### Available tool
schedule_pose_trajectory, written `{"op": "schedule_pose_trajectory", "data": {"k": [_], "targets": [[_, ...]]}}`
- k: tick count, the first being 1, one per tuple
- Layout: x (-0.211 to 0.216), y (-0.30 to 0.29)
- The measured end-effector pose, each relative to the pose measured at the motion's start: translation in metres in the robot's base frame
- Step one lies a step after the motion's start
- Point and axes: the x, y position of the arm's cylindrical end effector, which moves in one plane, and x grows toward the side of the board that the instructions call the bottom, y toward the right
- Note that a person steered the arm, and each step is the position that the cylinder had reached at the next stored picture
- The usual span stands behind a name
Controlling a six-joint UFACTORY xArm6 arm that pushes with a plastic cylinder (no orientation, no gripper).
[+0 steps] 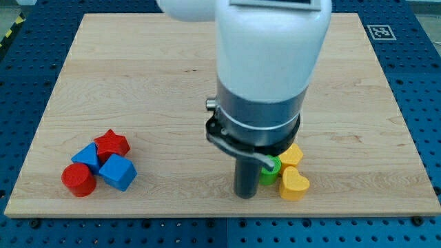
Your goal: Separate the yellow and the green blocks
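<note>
A yellow heart-shaped block (294,184) lies near the board's bottom edge, right of centre. A second yellow block (292,155) sits just above it, partly hidden by the arm. A green block (270,171) shows only as a small patch between the yellow blocks and the rod. My tip (246,195) rests on the board just left of the green block, close to or touching it. The rest of the green block is hidden behind the rod and arm.
At the bottom left sits a cluster: a red star (111,145), a blue block (87,156), a blue cube (117,172) and a red cylinder (78,180). The arm's big white body (272,62) covers the board's upper middle. The wooden board (158,83) ends near the blocks.
</note>
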Motion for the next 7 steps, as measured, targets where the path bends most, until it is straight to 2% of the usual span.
{"op": "schedule_pose_trajectory", "data": {"k": [2, 3, 5, 7], "targets": [[-0.049, 0.022], [-0.054, 0.022], [-0.027, 0.034], [-0.029, 0.096]]}}
